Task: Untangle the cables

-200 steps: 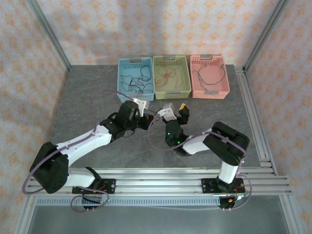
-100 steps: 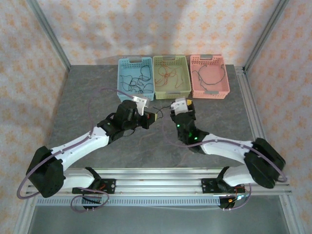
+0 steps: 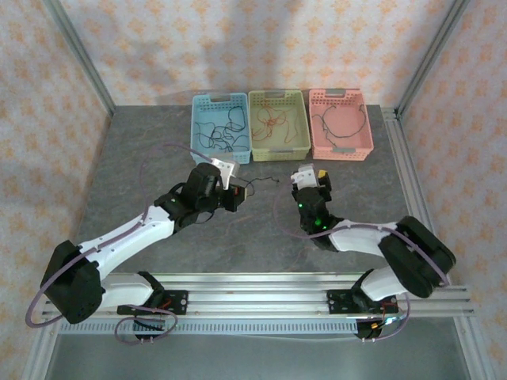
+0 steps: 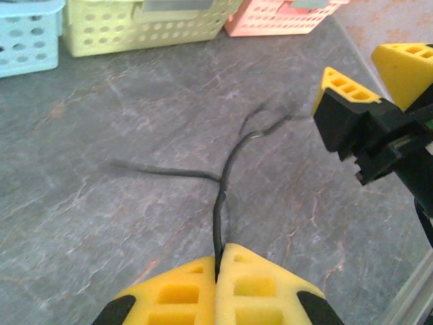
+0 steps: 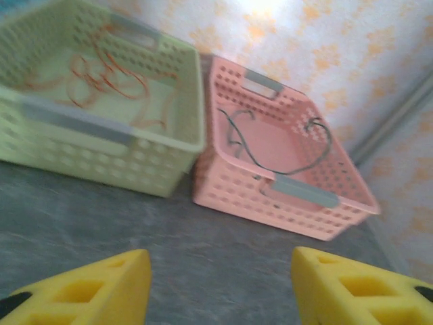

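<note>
My left gripper [image 3: 240, 192] is shut on one end of a thin black cable [image 3: 263, 183]. In the left wrist view this cable [image 4: 228, 166] rises from between the closed yellow fingertips [image 4: 220, 256] and bends right across the grey table, its far end loose. My right gripper [image 3: 310, 176] stands open just right of that loose end, with nothing between its fingers [image 5: 220, 291]. More black cables [image 3: 224, 134] lie in the blue basket [image 3: 224, 157]. Red-orange ones [image 5: 101, 74] are in the yellow-green basket [image 3: 280, 153], and a dark green one [image 5: 245, 149] is in the pink basket [image 3: 342, 153].
The three baskets stand side by side at the table's far edge. Metal frame rails run along the right side [image 3: 412, 182] and the near edge [image 3: 261, 297]. In the left wrist view the right gripper [image 4: 362, 68] is close by at the upper right.
My right gripper has swung to the right, away from the left gripper, with its jaws a little narrower. The left gripper kept its hold and barely moved; the black cable now trails free.
</note>
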Robot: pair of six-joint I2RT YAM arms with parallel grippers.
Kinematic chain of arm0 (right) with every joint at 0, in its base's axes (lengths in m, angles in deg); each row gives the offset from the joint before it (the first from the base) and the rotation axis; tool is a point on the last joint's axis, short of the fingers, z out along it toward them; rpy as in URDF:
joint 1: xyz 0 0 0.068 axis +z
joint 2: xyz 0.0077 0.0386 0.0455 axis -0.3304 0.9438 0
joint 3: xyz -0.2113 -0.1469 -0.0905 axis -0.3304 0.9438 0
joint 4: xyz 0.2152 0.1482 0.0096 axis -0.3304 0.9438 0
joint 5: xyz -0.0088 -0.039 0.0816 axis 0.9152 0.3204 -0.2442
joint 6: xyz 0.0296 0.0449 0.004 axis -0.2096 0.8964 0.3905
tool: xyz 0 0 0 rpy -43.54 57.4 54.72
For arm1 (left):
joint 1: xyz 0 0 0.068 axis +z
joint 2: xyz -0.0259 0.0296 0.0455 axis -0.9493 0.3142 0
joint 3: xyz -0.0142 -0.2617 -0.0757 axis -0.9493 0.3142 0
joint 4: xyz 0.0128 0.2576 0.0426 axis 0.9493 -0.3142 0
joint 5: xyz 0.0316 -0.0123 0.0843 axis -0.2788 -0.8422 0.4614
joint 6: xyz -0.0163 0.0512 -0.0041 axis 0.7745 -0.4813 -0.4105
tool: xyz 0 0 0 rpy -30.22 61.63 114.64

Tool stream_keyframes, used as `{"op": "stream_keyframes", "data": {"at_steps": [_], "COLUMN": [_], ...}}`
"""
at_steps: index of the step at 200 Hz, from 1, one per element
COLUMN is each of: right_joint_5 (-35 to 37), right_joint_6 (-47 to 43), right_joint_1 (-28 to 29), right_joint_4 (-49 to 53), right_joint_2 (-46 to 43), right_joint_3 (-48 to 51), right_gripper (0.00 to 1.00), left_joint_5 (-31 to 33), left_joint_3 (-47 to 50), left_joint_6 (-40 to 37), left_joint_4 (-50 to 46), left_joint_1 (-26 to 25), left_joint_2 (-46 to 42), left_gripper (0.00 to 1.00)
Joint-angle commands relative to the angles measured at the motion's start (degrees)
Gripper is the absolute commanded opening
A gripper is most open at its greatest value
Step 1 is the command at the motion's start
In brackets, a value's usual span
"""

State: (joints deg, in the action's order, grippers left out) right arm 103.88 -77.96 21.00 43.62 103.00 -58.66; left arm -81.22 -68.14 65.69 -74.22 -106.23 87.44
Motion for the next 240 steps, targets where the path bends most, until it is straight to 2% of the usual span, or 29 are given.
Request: {"op": "stream_keyframes", "data": {"at_steps": [1, 17, 29, 46, 59, 67, 85, 120, 157, 212, 240], "right_joint_5": [4.9, 2.0, -1.4, -6.4, -15.1, -19.2, -19.7, -38.4, -37.9, -30.9, -31.2], "right_joint_6": [-6.1, -5.8, -1.5, 5.3, 8.8, 9.1, 8.9, 8.5, 4.4, -0.4, -1.7], "right_joint_1": [-0.1, -0.2, -0.2, -0.3, -0.3, -0.2, 0.2, 1.3, 3.0, 5.2, 6.1], "right_joint_4": [-6.0, -8.5, -2.9, 4.8, 8.2, 11.4, 16.1, 20.3, 29.8, 27.1, 26.1], "right_joint_2": [0.1, -2.7, -5.9, -9.7, -12.9, -14.7, -16.9, -17.3, -15.4, -8.6, -6.8], "right_joint_3": [-1.0, 0.8, 0.5, -0.6, -0.5, -1.1, -2.1, -4.2, -9.0, -9.2, -9.3], "right_gripper": [0.56, 0.52, 0.51, 0.56, 0.59, 0.61, 0.67, 0.7, 0.73, 0.73, 0.7], "left_joint_5": [1.7, 2.1, 1.9, 1.1, 0.7, 0.8, 1.6, 0.2, 0.5, -2.4, -3.7], "left_joint_3": [0.0, 0.2, 0.1, 0.2, 0.1, 0.1, 0.0, -0.6, -1.2, -2.2, -3.3], "left_joint_6": [-0.6, -0.6, -0.5, -0.3, -0.3, -0.5, -1.2, -2.1, -2.6, -3.0, -3.8], "left_joint_4": [-3.9, -3.9, -3.7, -3.0, -2.8, -2.8, -3.2, -3.5, -4.4, -4.8, -5.6], "left_joint_1": [0.3, 0.3, 0.2, 0.2, 0.3, 0.2, 0.3, 0.2, 0.1, -0.4, -1.4], "left_joint_2": [-1.8, -2.0, -1.5, -0.6, -0.3, -0.4, -0.6, 0.3, 1.3, 3.2, 4.3], "left_gripper": [0.0, 0.0, 0.0, 0.0, 0.0, 0.0, 0.0, 0.0, 0.0, 0.0, 0.0]}}
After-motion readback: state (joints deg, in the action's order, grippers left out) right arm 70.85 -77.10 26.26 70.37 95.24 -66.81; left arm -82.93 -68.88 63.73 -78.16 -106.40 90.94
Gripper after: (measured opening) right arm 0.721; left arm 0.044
